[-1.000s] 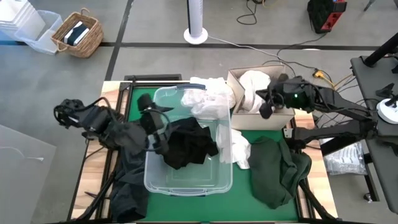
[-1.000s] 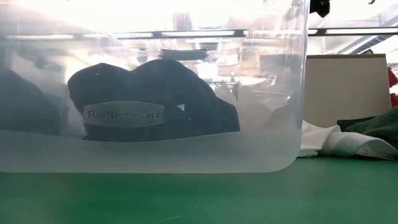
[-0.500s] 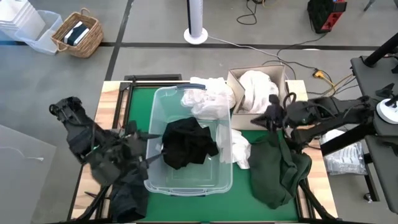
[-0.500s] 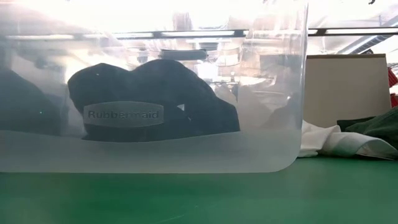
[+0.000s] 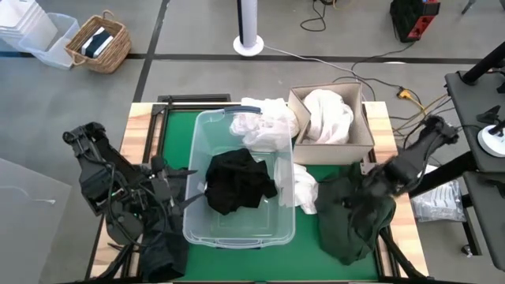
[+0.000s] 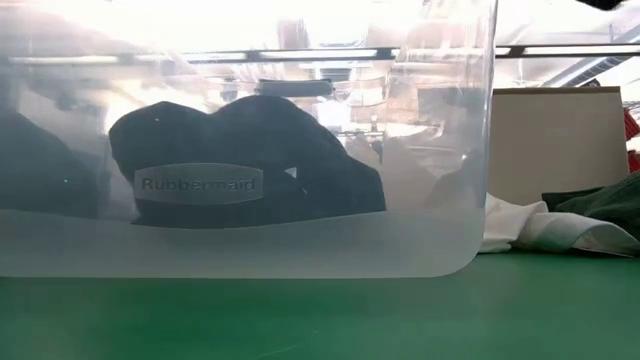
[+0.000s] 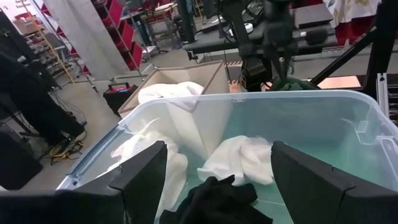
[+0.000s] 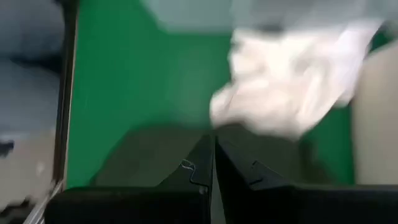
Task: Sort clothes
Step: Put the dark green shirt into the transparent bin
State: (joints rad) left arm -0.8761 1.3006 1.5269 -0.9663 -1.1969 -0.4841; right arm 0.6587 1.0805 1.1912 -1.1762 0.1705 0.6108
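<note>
the tub (image 5: 197,229) sits at the near middle of the green mat (image 5: 308,252), with a black garment (image 5: 237,183) inside it and white cloth (image 5: 264,126) lying outside its far right corner. just right of the tub, a white piece (image 5: 305,192) lies on the mat, and beside that a dark green garment (image 5: 351,217) lies heaped at the near right.

the right gripper (image 5: 371,188) is low over the green garment's far edge; in its wrist view the fingers (image 8: 214,168) are pressed together with nothing between them. the left gripper (image 7: 214,177) waits at the tub's left wall, fingers wide, nothing held; more dark cloth (image 5: 162,252) hangs off the table's near left edge under that arm.

farther back, the box (image 5: 367,146) holds a white garment (image 5: 327,114).

judging by this, whites go to the box and darks to the tub, and the step in hand looks like picking up the green garment. the next move calls for the right fingers to part, pinch a fold, lift clear and cross to the tub.
</note>
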